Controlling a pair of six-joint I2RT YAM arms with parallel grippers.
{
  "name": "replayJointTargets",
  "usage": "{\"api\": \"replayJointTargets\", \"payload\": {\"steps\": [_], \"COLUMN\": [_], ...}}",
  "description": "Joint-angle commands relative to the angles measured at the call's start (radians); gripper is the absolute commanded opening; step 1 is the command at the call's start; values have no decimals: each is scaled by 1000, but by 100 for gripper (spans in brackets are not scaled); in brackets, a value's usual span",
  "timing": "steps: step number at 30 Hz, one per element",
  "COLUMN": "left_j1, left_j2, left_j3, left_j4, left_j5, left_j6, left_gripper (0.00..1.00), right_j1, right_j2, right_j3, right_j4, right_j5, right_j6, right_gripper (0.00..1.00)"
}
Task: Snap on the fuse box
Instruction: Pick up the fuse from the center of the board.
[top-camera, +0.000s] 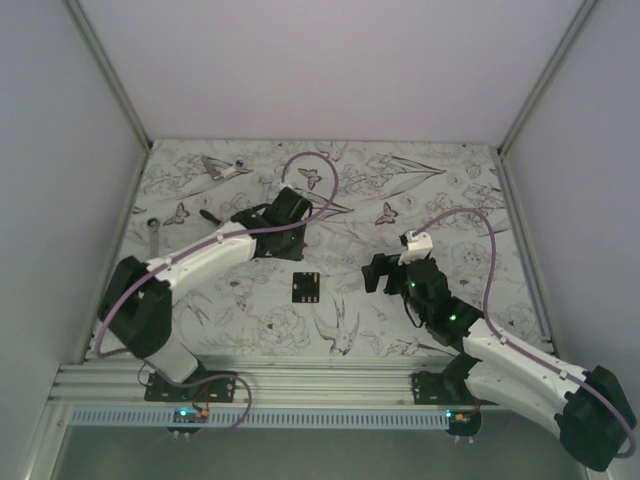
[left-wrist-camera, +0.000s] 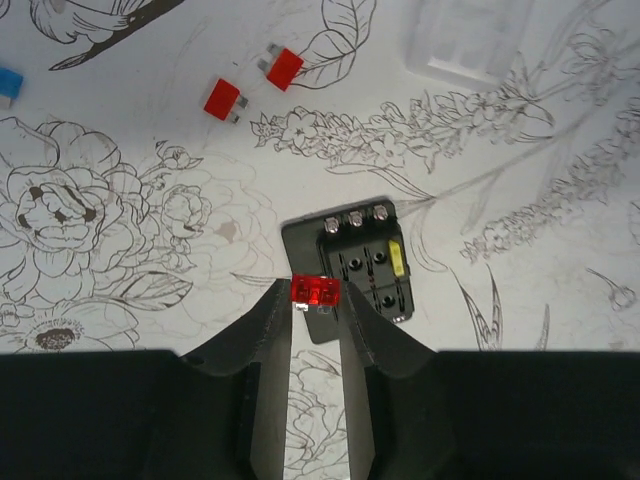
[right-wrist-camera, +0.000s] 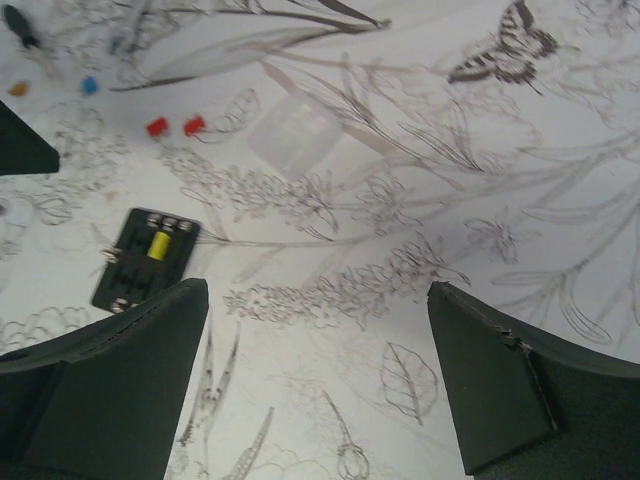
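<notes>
Left wrist view. Closest to lens: left gripper (left-wrist-camera: 315, 302), pinched narrow on a red fuse (left-wrist-camera: 315, 291) held crosswise at the tips. Just beyond: fuse box (left-wrist-camera: 355, 262), flat on the printed tablecloth (left-wrist-camera: 120, 200), with one yellow fuse (left-wrist-camera: 397, 260) seated and the other slots apparently empty. Held fuse overlaps the box's left edge in this view; cannot tell whether touching. Farther off: loose red fuses (left-wrist-camera: 222, 99), a blue fuse (left-wrist-camera: 8, 82), and a clear cover (left-wrist-camera: 480, 45) at top right, blurred.

Right wrist view. Closest: right gripper (right-wrist-camera: 315, 370), spread wide, nothing between the fingers, over bare cloth. Fuse box (right-wrist-camera: 145, 258) off to the left, well apart from both fingers. Clear cover (right-wrist-camera: 293, 135) beyond it.

Top view. Fuse box (top-camera: 305, 288) mid-table between the arms. Left gripper (top-camera: 300, 245) just behind it, right gripper (top-camera: 378, 272) to its right, not touching. Wrench (top-camera: 152, 235) far left, irrelevant.

Handling, judged only:
- Probably light, stiff moulded plastic, low profile.
- Likely to skid on the cloth under any side load, so push straight down.
- Best taken by two opposite outer side walls, not across the slot face or the screw row.
- Cover likely thin and slick; needs squaring up before any snap.
</notes>
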Motion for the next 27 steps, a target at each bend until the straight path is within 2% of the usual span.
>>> {"api": "replayJointTargets", "payload": {"steps": [1, 6, 11, 18, 27], "left_j1": [-11, -57, -144, -222, -261], "left_j2": [-120, -208, -215, -209, -206], "left_j3": [-83, -110, -74, -11, 27], "left_j4": [76, 110, 113, 115, 115], "left_j5": [8, -30, -101, -191, -187], "left_j6": [-29, -144, -255, -361, -431], "left_gripper": [15, 13, 13, 12, 12], "right_j1": [-5, 1, 46, 87, 88], "right_j2": [-7, 52, 132, 174, 165], "right_j3": [29, 15, 9, -50, -99], "right_j4": [114, 298, 508, 705, 804], "right_j5": [-115, -273, -373, -404, -426], "right_j6": [-28, -48, -89, -117, -139], "right_gripper": [96, 84, 78, 71, 59]}}
